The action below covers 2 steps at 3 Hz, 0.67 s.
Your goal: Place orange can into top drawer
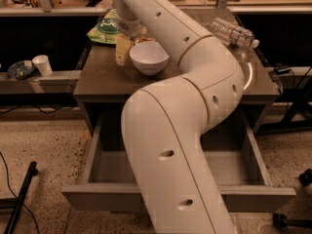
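The top drawer is pulled open below the dark table top, and the part of its grey inside that shows holds nothing. My big white arm crosses the middle of the view and hides much of the drawer and the table. My gripper hangs low over the table's back left, just left of a white bowl and in front of a green snack bag. The orange can is not in view; it may be hidden behind the arm or the gripper.
A clear plastic bottle lies on the table's back right. A white cup and a small dish sit on a low ledge to the left. A black pole lies on the speckled floor at the lower left.
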### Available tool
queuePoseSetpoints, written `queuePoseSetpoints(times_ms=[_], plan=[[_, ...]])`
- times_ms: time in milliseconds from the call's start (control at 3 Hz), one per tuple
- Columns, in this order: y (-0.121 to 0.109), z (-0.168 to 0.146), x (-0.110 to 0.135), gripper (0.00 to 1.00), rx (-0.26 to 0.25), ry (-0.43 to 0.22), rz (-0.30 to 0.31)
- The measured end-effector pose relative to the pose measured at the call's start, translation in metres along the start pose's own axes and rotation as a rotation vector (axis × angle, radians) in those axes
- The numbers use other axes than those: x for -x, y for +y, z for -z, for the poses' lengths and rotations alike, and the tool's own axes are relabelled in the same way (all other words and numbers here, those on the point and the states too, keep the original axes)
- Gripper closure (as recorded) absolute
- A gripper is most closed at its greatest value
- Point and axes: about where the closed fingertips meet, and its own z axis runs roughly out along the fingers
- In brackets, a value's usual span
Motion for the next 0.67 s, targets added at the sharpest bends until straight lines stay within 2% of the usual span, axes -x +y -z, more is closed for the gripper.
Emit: queuePoseSetpoints(times_ms=[333, 667], plan=[[-0.0088, 0.0009, -0.0077, 0.36, -0.016, 0.016, 0.01], [-0.0182, 0.0091, -0.0144, 0.32, -0.043, 0.033, 0.025]])
